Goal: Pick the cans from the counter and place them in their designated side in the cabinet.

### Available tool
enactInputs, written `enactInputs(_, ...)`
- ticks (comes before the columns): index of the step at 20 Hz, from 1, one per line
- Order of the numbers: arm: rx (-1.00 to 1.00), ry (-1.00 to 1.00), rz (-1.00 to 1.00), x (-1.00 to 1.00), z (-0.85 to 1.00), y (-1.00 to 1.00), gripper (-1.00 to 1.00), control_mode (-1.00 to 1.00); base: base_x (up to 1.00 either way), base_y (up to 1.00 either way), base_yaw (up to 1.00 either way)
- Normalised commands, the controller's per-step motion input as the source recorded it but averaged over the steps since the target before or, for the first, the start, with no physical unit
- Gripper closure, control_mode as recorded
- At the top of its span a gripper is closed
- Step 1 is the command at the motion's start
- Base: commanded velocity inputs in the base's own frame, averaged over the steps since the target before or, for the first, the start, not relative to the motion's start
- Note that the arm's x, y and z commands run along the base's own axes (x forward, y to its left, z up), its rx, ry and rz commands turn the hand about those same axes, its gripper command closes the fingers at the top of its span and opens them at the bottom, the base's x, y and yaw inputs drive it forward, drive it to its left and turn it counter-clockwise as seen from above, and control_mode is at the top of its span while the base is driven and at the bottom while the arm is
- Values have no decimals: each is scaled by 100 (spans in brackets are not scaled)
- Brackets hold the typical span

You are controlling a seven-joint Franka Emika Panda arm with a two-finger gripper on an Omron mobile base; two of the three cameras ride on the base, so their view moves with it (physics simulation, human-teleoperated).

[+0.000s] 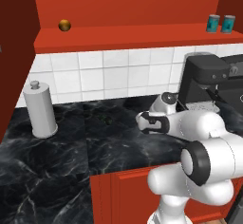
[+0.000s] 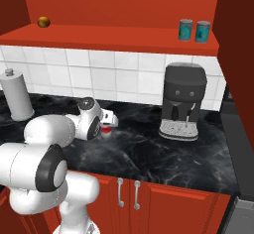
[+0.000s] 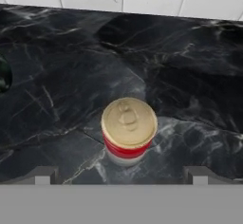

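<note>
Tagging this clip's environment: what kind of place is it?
A rendered kitchen, most likely: black marble counter backed by white wall tiles, a coffee machine standing on it, and a red cabinet shelf above.

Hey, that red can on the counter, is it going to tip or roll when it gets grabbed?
The red can stands upright and squat on the flat counter, so it probably won't tip easily. Knocked over, its round body would likely roll. Its smooth sides may be slippery.
</note>
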Motion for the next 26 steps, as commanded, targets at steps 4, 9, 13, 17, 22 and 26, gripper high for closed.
enactInputs(4, 0, 0, 0, 16, -13, 0, -100, -100, 0, 0, 0)
enactInputs(9, 0, 0, 0, 18, -11, 0, -100, -100, 0, 0, 0)
enactInputs(13, 0, 0, 0, 19, -11, 0, -100, -100, 0, 0, 0)
enactInputs(17, 0, 0, 0, 19, -14, 0, -100, -100, 0, 0, 0)
enactInputs(22, 0, 0, 0, 19, -17, 0, -100, -100, 0, 0, 0)
enactInputs(26, 0, 0, 0, 16, -16, 0, -100, -100, 0, 0, 0)
